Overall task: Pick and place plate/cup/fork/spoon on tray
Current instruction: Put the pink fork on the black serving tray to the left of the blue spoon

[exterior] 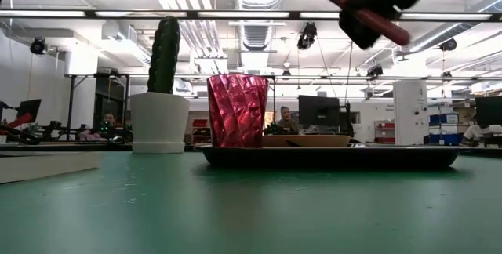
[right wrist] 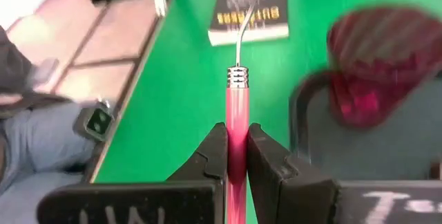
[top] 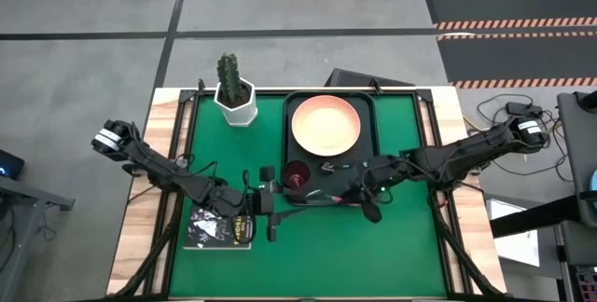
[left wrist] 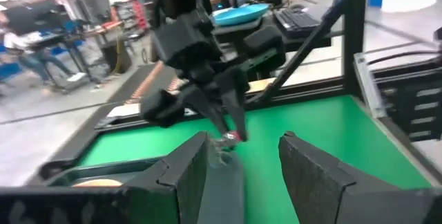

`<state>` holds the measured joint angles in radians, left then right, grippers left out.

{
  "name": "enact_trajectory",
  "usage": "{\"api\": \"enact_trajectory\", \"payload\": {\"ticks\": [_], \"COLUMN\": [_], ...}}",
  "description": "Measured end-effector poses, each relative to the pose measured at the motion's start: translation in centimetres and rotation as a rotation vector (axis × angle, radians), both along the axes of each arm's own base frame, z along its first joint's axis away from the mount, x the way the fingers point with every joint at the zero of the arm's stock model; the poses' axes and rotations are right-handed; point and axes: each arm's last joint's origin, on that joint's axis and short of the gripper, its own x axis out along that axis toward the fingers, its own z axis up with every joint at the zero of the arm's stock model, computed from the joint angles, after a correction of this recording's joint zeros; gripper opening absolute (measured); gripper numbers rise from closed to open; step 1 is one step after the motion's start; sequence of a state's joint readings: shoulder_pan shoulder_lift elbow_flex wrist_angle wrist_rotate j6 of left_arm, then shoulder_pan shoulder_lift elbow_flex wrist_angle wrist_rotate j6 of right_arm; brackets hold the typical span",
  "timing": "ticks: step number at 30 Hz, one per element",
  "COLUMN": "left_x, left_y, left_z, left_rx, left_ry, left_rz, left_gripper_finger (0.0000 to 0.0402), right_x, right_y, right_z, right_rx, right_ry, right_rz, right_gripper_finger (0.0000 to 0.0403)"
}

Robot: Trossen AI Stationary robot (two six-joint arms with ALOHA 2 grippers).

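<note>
Waiting at lower centre-left of the high view beside the black book [top: 221, 228], the left gripper [top: 270, 201] holds nothing, its fingers spread wide, probably about to take the fork from the right gripper over the tray [top: 291, 116], where the peach plate [top: 326, 123] and dark red cup [top: 298, 171] already sit. Right of centre, the right gripper [top: 351, 192] hangs over the tray's near edge, fingers pinched tight on the fork [right wrist: 236, 113], likely to hand it to the left gripper. The fork is slim, with a pink-red handle, ribbed silver collar and thin metal neck.
</note>
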<state>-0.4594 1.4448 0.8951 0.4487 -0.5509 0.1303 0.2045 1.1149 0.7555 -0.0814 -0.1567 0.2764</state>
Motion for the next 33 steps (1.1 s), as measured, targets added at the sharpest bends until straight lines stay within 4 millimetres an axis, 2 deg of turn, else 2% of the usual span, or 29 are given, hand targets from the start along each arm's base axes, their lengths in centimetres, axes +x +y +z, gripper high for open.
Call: {"api": "enact_trajectory", "payload": {"ticks": [4, 15, 19, 23, 25, 29, 33], "left_x": [0.3, 2.3, 2.6, 2.6, 2.6, 2.6, 2.5], "left_y": [0.7, 1.9, 1.8, 1.9, 2.0, 2.2, 2.4], "left_z": [0.0, -0.7, -0.4, -0.3, -0.4, -0.3, -0.4], "left_rx": [-0.025, -0.081, -0.078, -0.096, -0.112, -0.136, -0.185], "left_ry": [-0.009, -0.127, -0.149, -0.175, -0.178, -0.196, -0.205], "left_rz": [0.024, 0.082, 0.079, 0.085, 0.107, 0.164, 0.229], "left_gripper_finger": [0.0160, 0.0157, 0.0121, 0.0038, 0.0012, 0.0003, 0.0001], "right_x": [0.3, 0.6, 0.5, 0.5, 0.5, 0.6, 0.6], "right_y": [0.0, 0.0, 0.0, -0.1, -0.1, -0.3, -0.5], "right_z": [0.6, 1.1, 0.9, 0.9, 0.9, 1.0, 1.0], "right_rx": [-0.029, -0.073, -0.085, -0.097, -0.100, -0.140, -0.191], "right_ry": [-0.083, -0.138, -0.126, -0.128, -0.129, -0.137, -0.153], "right_rz": [0.023, 0.027, 0.016, -0.005, -0.006, -0.063, -0.097], "right_gripper_finger": [0.0020, 0.0022, 0.0022, 0.0022, 0.0022, 0.0026, 0.0064]}}
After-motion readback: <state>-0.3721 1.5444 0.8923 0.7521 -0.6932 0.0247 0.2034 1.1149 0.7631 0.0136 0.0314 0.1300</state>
